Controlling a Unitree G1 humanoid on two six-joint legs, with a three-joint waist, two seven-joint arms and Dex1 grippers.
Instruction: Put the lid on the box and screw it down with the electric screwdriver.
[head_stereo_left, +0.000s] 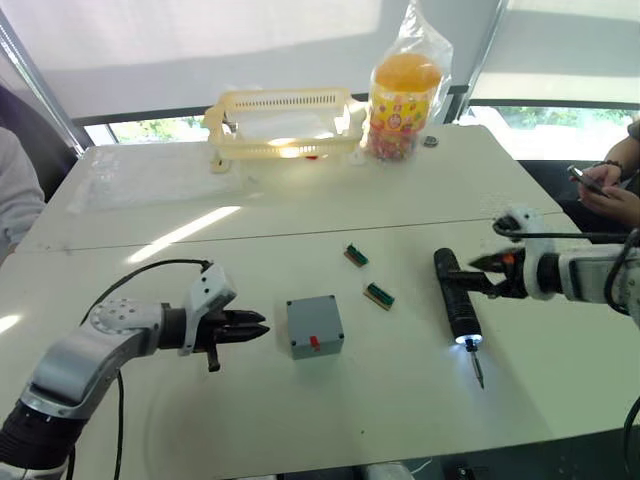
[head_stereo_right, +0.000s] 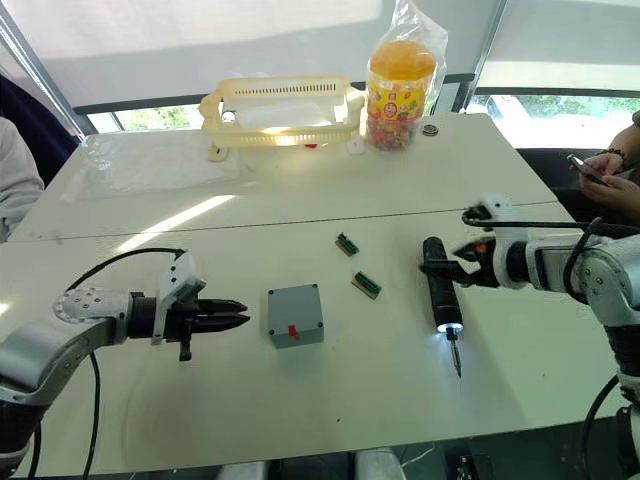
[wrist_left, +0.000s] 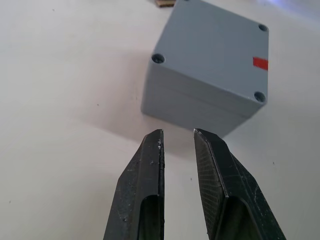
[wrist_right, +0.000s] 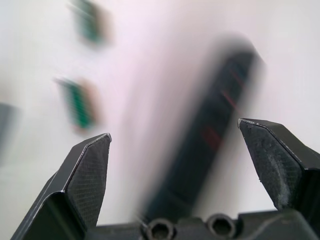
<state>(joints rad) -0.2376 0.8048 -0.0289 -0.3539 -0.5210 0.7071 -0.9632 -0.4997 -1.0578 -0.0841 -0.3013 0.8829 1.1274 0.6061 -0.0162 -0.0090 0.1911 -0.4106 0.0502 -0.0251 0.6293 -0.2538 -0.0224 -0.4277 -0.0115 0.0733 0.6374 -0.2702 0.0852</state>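
Observation:
The grey box (head_stereo_left: 315, 328) stands in the middle of the white table (head_stereo_left: 300, 420). The flat grey lid (wrist_left: 215, 50) lies on top of it, with corner screw holes and a small red mark. My left gripper (head_stereo_left: 262, 326) hovers just left of the box and points at it, its fingers (wrist_left: 145, 185) a narrow gap apart with nothing between them. To the right lies the black electric screwdriver (head_stereo_left: 457, 300), its white tip light on and its bit toward the front edge. My right gripper (head_stereo_left: 478, 278) is open wide at the tool's rear part, its fingers above the body (wrist_right: 200, 150) and clear of it.
Two small green parts (head_stereo_left: 356, 254) (head_stereo_left: 379, 295) lie between the box and the screwdriver. A yellow basket (head_stereo_left: 285, 120) and a bagged candy jar (head_stereo_left: 405, 95) stand at the back. A person holding a phone (head_stereo_left: 605, 185) sits at the right, and another person's sleeve (head_stereo_left: 15, 190) is at the left.

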